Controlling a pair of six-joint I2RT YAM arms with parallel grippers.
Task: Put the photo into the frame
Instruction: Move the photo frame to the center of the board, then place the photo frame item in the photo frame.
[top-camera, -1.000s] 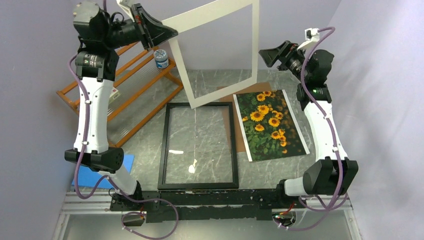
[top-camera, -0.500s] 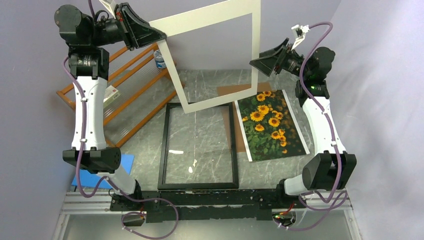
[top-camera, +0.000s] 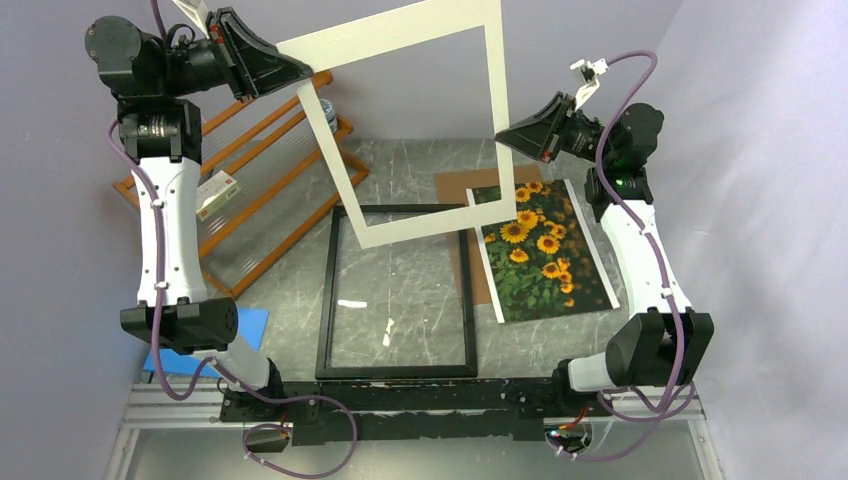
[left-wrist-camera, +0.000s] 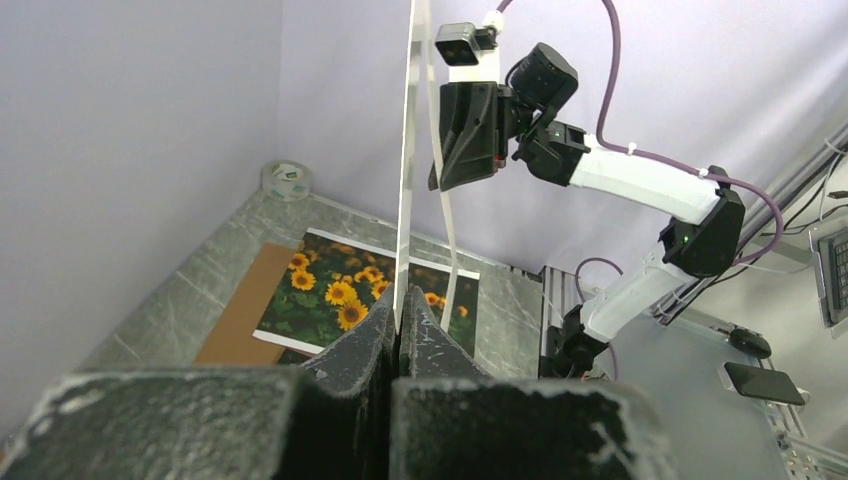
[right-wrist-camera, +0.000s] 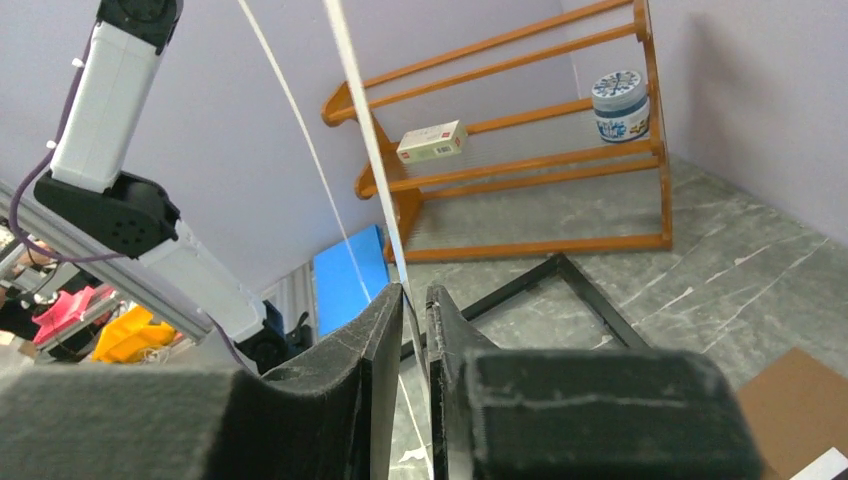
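The photo, a sunflower print, lies flat on the table at the right, also seen in the left wrist view. The black frame lies flat in the middle, its inside showing the table. Above both hangs a tilted white mat board with a large window. My left gripper is shut on its upper left corner. My right gripper has its jaws drawn in on the mat's right edge, which runs between the fingertips.
A brown cardboard backing lies under the photo's left side. An orange wooden rack stands at the back left, holding a small box and a jar. A blue sheet lies near the left arm's base.
The left arm has carried the mat board leftward and lower over the frame's top. My right gripper has moved left to the mat's right edge and closed from wide open onto it.
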